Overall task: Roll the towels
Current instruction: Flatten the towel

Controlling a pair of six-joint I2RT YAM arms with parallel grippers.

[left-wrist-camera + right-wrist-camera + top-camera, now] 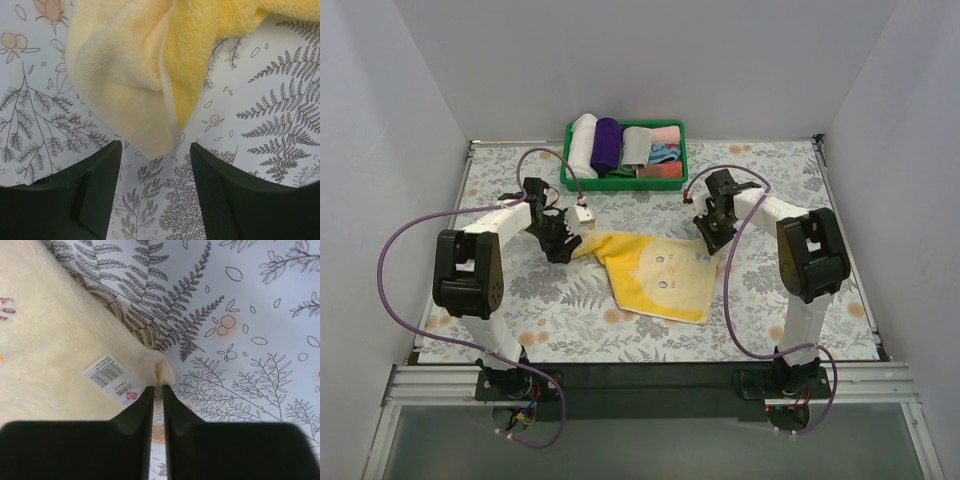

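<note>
One fern-print table (820, 190), white walls close on three sides, green basket (625, 184) at the far edge and well clear. Yellow towel (655, 275) lies mid-table as a rough four-sided sheet, far edge running left to right between the arms. Right gripper (158, 390) is pinched on the right corner, beside the sewn label (116, 377). Left gripper (155, 150) stands open, with the rumpled left corner just ahead of its fingertips, not between them — that side likely needs a short advance.
</note>
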